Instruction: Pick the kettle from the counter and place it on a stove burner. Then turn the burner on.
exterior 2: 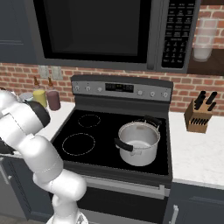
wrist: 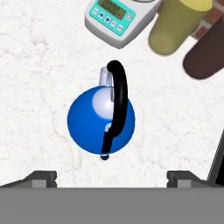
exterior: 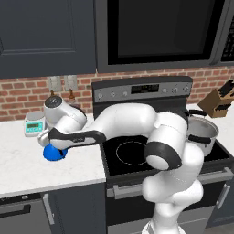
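Observation:
The small blue kettle (wrist: 89,124) stands upright on the white marble counter (wrist: 39,87), its black arched handle (wrist: 118,96) running across the top. My gripper (wrist: 111,177) hangs straight above it, open, the two dark fingertips (wrist: 41,177) wide apart and clear of the kettle. From the left base, the kettle (exterior: 55,154) peeks out under my hand on the counter (exterior: 50,176), left of the stove. The large white-ringed stove burner (exterior: 132,152) lies at the front left of the black glass and is bare, as the burner (exterior 2: 78,144) also appears from the right base.
A teal kitchen scale (wrist: 116,17), a yellow cylinder (wrist: 175,24) and a maroon one (wrist: 205,48) stand just behind the kettle. A silver pot (exterior 2: 139,142) occupies the stove's right side. The knob panel (exterior: 141,91) runs along the stove's back. A knife block (exterior 2: 199,114) sits far right.

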Motion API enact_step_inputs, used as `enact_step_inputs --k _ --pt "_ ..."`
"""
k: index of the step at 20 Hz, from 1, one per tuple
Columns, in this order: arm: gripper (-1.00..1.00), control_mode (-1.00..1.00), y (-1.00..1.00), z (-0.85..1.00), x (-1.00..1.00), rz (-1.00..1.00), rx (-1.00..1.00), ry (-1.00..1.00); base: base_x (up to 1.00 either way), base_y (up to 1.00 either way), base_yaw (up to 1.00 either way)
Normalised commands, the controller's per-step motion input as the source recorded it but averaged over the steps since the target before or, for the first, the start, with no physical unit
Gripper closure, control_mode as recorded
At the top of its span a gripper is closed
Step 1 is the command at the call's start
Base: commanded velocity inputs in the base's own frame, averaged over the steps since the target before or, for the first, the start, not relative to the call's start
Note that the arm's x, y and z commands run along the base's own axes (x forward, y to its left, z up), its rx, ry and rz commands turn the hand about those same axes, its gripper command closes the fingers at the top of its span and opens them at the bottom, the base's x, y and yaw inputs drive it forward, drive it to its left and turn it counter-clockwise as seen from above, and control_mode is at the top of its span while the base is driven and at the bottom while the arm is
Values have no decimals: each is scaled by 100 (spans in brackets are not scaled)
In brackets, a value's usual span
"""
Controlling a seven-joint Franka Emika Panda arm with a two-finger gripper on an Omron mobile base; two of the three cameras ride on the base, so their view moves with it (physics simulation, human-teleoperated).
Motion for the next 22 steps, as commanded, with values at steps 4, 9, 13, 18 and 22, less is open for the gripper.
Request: enact_step_inputs --k 4,9,13,18,22 --pt "-100 -100 0 -14 1 0 -1 0 0 0 0" --pt "-100 -100 0 -20 14 0 -2 0 0 0 0" --pt "-100 -100 0 -30 27 0 -3 0 0 0 0" --pt "-100 -100 0 -6 22 0 -1 0 0 0 0" --pt "-100 -100 14 0 13 0 0 0 0 0 0"
